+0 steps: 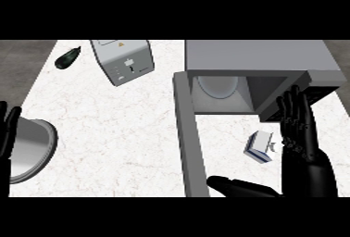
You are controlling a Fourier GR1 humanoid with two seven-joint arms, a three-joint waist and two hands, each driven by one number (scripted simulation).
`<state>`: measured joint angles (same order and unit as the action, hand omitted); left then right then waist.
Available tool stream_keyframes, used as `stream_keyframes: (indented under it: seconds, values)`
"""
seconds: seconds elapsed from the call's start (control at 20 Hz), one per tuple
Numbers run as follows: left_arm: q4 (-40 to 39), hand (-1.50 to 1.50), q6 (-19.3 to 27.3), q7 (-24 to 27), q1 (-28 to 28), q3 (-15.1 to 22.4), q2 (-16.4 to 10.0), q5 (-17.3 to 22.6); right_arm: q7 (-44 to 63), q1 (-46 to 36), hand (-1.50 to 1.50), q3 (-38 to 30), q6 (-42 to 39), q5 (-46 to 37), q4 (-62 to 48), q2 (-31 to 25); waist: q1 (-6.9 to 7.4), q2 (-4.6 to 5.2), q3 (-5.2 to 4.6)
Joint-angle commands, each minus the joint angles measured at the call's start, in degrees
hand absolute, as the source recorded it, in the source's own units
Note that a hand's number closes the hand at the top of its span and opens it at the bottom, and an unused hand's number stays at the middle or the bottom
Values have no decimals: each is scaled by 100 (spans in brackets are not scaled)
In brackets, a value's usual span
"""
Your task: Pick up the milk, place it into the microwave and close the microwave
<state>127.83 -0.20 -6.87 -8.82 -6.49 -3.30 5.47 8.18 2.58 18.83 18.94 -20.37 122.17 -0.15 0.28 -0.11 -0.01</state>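
The milk (259, 147), a small white and blue carton, lies on its side on the counter just in front of the microwave (259, 54). The microwave stands open at the upper right, its door (190, 139) swung out toward me, with a round turntable (219, 85) inside. My right hand (301, 139) is open, its straight fingers reaching up to the cavity's right front edge. The carton sits just left of those fingers, above the spread thumb (239, 187). I cannot tell if they touch it. My left hand (8, 132) rests open at the left edge, fingers up.
A grey metal bowl or pan (31, 149) sits at the left edge beside my left hand. A white boxy appliance (124, 60) lies at the back centre. A dark green object (68, 58) is at the back left. White marble counter (116, 134) spreads left of the door.
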Motion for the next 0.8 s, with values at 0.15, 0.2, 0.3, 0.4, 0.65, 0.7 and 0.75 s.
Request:
stream_keyframes:
  seconds: [0.15,0.2,0.3,0.4,0.65,0.7,0.75]
  values:
    - [446,-150,-179,-336,-227,-379,-138,477,818,-113,-150,363,733,-930,191,15,-13,3,-1]
    - [492,-150,-387,116,-753,-306,15,386,437,130,-150,43,488,-623,51,15,-4,3,0]
    - [928,-150,-650,-35,-1095,-697,-159,949,723,106,-150,361,665,-983,-32,15,24,-2,-2]
    - [957,-150,-559,-267,-967,-727,-131,926,310,713,-150,230,672,-585,109,-64,-12,0,1]
    - [1171,-150,-1104,173,-1789,-838,222,1163,-46,494,-150,118,789,-275,-564,11,16,1,1]
    - [1011,-150,-956,74,-1496,-733,221,931,-487,715,-150,-226,539,184,-744,-202,-6,6,3]
    - [1010,-150,-1272,381,-1838,-830,274,1099,-354,1080,-150,150,614,-146,-424,-172,-2,-2,1]
